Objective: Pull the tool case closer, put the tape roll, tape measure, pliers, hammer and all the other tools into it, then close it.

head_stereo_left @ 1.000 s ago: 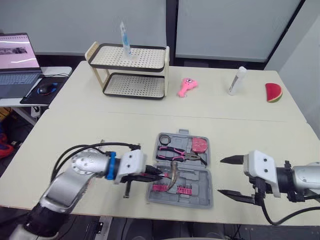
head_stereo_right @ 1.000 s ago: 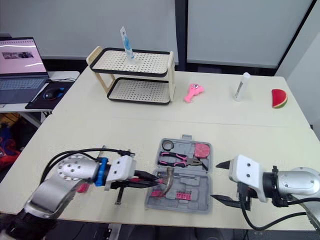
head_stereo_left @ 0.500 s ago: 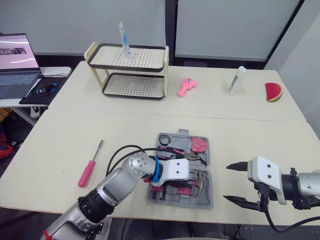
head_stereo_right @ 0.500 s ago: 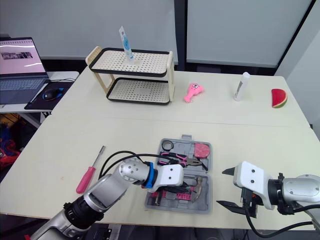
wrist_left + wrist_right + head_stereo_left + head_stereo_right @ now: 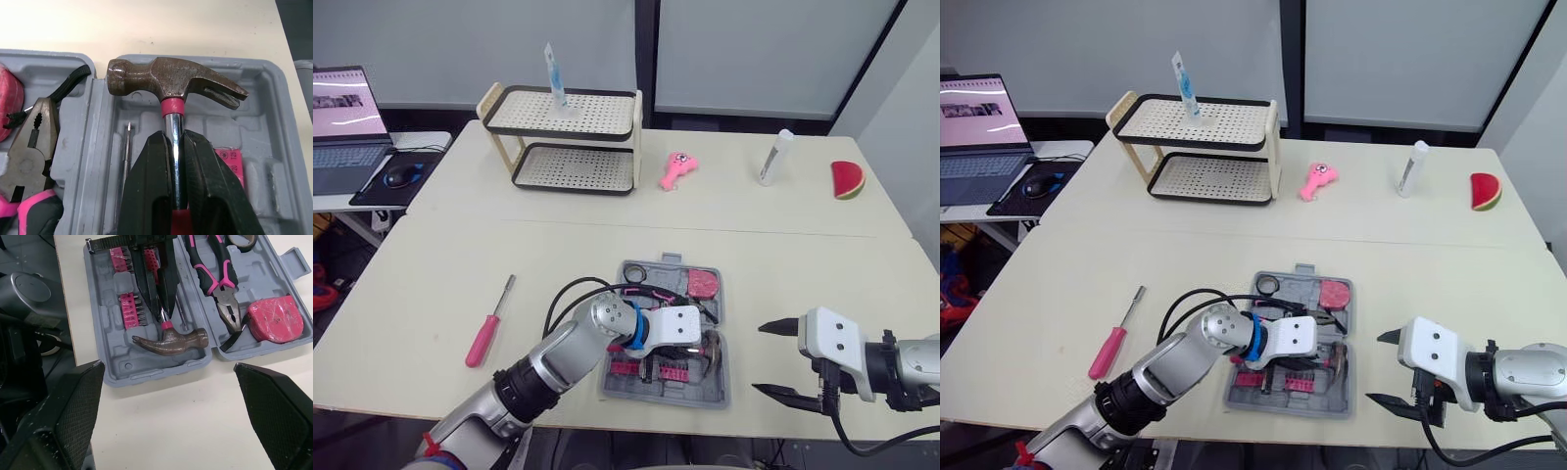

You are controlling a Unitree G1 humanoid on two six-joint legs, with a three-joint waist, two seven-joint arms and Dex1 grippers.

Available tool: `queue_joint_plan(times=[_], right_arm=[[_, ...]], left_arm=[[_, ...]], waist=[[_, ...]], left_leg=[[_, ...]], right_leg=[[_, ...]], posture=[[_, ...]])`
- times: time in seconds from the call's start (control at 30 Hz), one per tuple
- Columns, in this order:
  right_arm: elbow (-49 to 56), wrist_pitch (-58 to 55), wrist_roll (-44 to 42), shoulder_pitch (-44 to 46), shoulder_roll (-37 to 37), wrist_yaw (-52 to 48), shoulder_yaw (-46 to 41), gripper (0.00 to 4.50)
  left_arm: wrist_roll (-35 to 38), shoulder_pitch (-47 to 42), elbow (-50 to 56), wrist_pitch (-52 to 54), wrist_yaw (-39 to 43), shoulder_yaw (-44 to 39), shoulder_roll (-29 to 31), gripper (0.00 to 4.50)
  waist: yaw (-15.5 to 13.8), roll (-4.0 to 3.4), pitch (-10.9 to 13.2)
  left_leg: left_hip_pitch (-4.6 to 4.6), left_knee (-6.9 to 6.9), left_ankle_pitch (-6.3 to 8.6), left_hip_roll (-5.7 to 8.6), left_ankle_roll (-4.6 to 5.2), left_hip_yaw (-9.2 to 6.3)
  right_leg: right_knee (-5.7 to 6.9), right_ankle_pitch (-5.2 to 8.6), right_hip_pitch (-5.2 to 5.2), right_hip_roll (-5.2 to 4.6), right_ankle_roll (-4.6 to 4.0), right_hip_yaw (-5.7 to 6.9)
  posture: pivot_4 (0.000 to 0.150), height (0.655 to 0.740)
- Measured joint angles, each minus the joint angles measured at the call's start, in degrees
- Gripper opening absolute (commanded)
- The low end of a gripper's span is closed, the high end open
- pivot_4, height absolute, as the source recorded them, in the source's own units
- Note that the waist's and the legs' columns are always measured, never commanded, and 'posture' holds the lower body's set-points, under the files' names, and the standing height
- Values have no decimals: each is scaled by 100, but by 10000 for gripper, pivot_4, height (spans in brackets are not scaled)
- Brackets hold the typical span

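Note:
The grey tool case point(image 5: 710, 388) lies open near the table's front edge. In it are a tape roll point(image 5: 636, 270), pink-handled pliers point(image 5: 661, 299), a red tape measure point(image 5: 703, 283) and pink bit racks point(image 5: 129, 308). My left gripper point(image 5: 174, 138) reaches over the case, shut on the steel shaft of the hammer point(image 5: 171, 81). The hammer's head rests in the case's right-hand recess. A pink screwdriver point(image 5: 486, 330) lies on the table to the left of the case. My right gripper point(image 5: 759, 358) hovers open to the right of the case, holding nothing.
A two-tier black and cream rack point(image 5: 566, 137) stands at the back left. A pink toy point(image 5: 677, 168), a white tube point(image 5: 775, 157) and a watermelon slice point(image 5: 848, 180) lie along the far side. A laptop point(image 5: 342, 117) sits on a side table at the left.
My left gripper carried the hammer rightward from the case's left edge to its right recess, uncovering the screwdriver. The right gripper drew back slightly to the right.

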State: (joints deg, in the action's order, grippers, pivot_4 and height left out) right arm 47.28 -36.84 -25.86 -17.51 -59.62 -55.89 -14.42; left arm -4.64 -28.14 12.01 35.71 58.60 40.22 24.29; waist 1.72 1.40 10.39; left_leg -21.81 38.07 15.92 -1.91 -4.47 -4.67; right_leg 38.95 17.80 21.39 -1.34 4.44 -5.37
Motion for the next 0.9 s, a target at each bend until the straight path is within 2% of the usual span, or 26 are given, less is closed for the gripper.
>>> queue_joint_plan(times=[0.37, 0.4, 0.47, 0.6, 0.77, 0.9], right_arm=[[11, -10, -4, 16, 0, 103, 4, 45000], [19, -10, -5, 15, 0, 106, 6, 45000], [28, -10, -5, 14, 0, 109, 6, 45000], [30, -12, -7, 14, 0, 117, 6, 45000], [63, -31, -11, 17, 5, 134, 13, 45000], [97, -63, -16, 80, 11, 157, 66, 45000]], left_arm=[[-20, -12, -109, -18, 46, 46, -74, 840], [-23, -14, -110, -18, 29, 46, -97, 8039], [-20, -59, -108, -17, 12, 46, -132, 12729], [29, -188, 57, 38, 39, -16, -165, 25678], [382, -88, 728, 281, 132, -320, 137, 41193], [733, 156, 901, -251, 240, -804, 440, 41193]], waist=[[-4, 0, 0], [-5, 0, 0], [-6, 1, 0], [-3, 0, 0], [2, 0, 0], [-5, 0, 0]], left_leg=[[-1, 0, 0, 0, 0, 0], [-1, 0, 0, 0, 0, 0], [-1, 1, 0, 0, 0, 0], [-1, 0, 0, 0, 0, 0], [0, -1, 0, 0, 0, 0], [1, -1, 0, 0, 0, 1]], right_leg=[[0, 0, 0, 0, 0, 0], [0, 0, 0, 0, 0, 0], [0, 0, 0, 0, 0, 0], [0, 0, 0, 0, 0, 0], [0, 0, 0, -1, 1, -2], [-1, 0, 0, -2, 1, -1]], posture=[[1500, 7350], [1500, 7350], [1500, 7350], [1500, 7350], [1500, 7350], [1500, 7350]])
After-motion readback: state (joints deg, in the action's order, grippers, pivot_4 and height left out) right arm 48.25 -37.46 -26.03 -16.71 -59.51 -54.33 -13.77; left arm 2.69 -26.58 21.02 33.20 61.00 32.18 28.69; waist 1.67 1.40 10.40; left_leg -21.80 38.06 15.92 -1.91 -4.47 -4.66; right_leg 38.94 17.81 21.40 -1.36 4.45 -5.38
